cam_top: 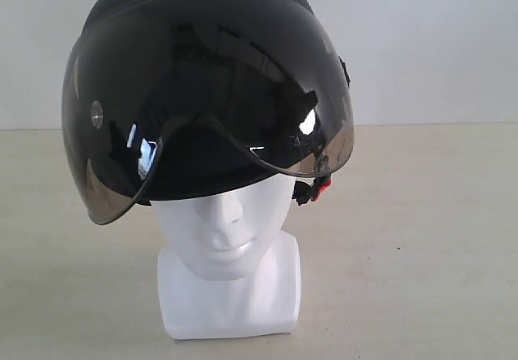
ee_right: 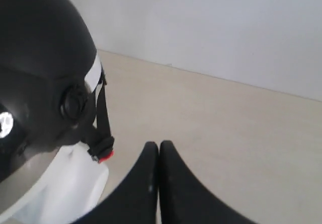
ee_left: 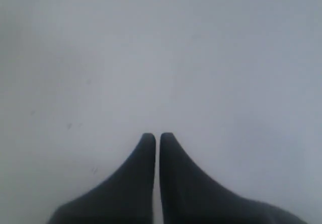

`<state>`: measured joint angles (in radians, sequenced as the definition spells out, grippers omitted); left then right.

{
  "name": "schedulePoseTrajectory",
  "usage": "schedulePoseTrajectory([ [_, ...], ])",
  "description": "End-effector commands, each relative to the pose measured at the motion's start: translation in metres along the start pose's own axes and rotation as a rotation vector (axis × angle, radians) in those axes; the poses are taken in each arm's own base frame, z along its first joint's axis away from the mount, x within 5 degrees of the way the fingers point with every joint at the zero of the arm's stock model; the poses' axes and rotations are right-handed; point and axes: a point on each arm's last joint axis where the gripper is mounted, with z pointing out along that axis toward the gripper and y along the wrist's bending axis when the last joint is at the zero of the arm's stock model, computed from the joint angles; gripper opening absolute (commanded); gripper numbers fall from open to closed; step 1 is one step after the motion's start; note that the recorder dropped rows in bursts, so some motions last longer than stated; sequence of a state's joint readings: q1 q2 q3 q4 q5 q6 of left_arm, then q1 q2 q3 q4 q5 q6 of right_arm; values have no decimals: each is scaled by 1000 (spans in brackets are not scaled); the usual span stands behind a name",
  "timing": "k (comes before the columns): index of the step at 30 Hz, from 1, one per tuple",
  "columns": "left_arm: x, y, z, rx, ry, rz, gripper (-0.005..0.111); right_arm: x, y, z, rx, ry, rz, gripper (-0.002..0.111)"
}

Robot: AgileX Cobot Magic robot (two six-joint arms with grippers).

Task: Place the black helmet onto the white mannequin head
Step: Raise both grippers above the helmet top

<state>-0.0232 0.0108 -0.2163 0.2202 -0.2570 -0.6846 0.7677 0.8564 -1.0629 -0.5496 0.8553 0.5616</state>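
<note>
R gripper (ee_right: 159,146): fingers pressed together, tips touching, nothing held. Just past the tips, off to one side and clear of them, is the side of the black helmet (ee_right: 43,58). No contact. Nearest helmet parts: chin strap (ee_right: 102,110) hanging down, red buckle (ee_right: 104,157) at its end, round visor pivot (ee_right: 74,103). White strip (ee_right: 93,73) on shell edge, poss. a label; no print I can read. White mannequin head (ee_right: 65,189) shows under the helmet rim.

L gripper (ee_left: 157,136): fingers closed to a hairline slit, nothing between them. It faces a blank pale surface; can't tell what. No task thing in this view.

Ext. view: neither gripper in shot. Helmet sits on the mannequin head (cam_top: 231,239), shell covering the crown. Smoky visor (cam_top: 210,117) is down over the eyes; nose, mouth, chin, neck and squarish base are exposed below. Visor edge hangs lower on view-left. Silver disc (cam_top: 97,114) on visor, too small to tell any marking. Base stands on beige table (cam_top: 421,239); pale wall (cam_top: 437,44) behind.
</note>
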Motion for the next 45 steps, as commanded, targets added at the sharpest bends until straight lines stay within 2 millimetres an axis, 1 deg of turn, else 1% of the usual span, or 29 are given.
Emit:
schedulePoseTrajectory([
  [1, -27, -4, 18, -213, 202, -96, 4, -35, -1, 6, 113, 20, -70, 0],
  [5, -60, -17, 50, -297, 330, -88, 4, -48, -2, 14, 221, 191, -189, 0],
  [6, -67, -24, 65, -295, 417, -72, 4, -51, -3, 20, 269, 208, -234, 0],
  [7, -70, -28, 73, -277, 463, -55, 4, -52, -6, 21, 291, 204, -233, 0],
  [8, -74, -37, 88, -217, 522, -38, 4, -52, -14, 22, 328, 215, -235, 0],
  [9, -76, -40, 93, -187, 534, -25, 4, -52, -19, 22, 348, 221, -252, 0],
  [10, -78, -45, 103, -139, 544, -24, 4, -54, -34, 19, 424, 219, -257, 0],
  [11, -78, -46, 106, -130, 548, -29, 4, -54, -38, 16, 435, 217, -231, 0],
  [12, -78, -47, 108, -124, 549, -40, 4, -54, -38, 9, 379, 191, -178, 0],
  [14, -77, -47, 109, -123, 550, -45, 4, -58, -40, 1, 321, 113, -150, 0],
  [16, -78, -47, 109, -122, 543, -45, 4, -62, -51, -4, 344, 98, -97, 0],
  [17, -80, -47, 110, -121, 524, -44, 4, -64, -52, -5, 323, 94, -73, 0],
  [18, -80, -47, 110, -120, 519, -44, 4, -64, -53, -3, 300, 95, -54, 0],
  [22, -79, -47, 110, -120, 527, -48, 4, -58, -60, 26, 223, 200, 55, 0],
  [25, -79, -47, 110, -121, 527, -44, 4, -55, -66, 42, 182, 242, 131, 0],
  [26, -79, -47, 110, -121, 527, -44, 4, -53, -66, 50, 135, 261, 158, 0],
  [30, -78, -47, 109, -122, 541, -45, 4, -49, -75, 68, 12, 302, 272, 0],
  [33, -76, -46, 108, -114, 561, -9, 4, -50, -86, 69, -59, 279, 341, 0],
  [34, -75, -46, 107, -111, 585, 7, 4, -51, -94, 66, -96, 244, 341, 0],
  [35, -74, -46, 107, -111, 595, 9, 4, -52, -98, 65, -107, 228, 340, 0],
  [36, -72, -46, 108, -111, 605, 5, 4, -54, -100, 62, -156, 194, 319, 0],
  [37, -72, -47, 108, -102, 607, -1, 4, -55, -99, 62, -184, 180, 301, 0],
  [38, -69, -47, 112, -81, 615, -4, 4, -55, -94, 63, -264, 149, 262, 0],
  [39, -68, -48, 114, -64, 622, -2, 4, -54, -91, 64, -307, 142, 264, 0],
  [40, -64, -51, 118, -21, 639, -35, 4, -45, -89, 70, -342, 160, 278, 0],
  [42, -57, -54, 123, 50, 680, -28, 4, -28, -93, 78, -299, 148, 337, 0],
  [43, -53, -55, 126, 76, 702, -16, 4, -13, -97, 83, -273, 166, 369, 0],
  [44, -51, -54, 127, 75, 710, -15, 4, -3, -98, 85, -276, 178, 377, 0],
  [45, -50, -53, 127, 72, 721, -3, 4, 14, -96, 88, -283, 182, 418, 0],
])
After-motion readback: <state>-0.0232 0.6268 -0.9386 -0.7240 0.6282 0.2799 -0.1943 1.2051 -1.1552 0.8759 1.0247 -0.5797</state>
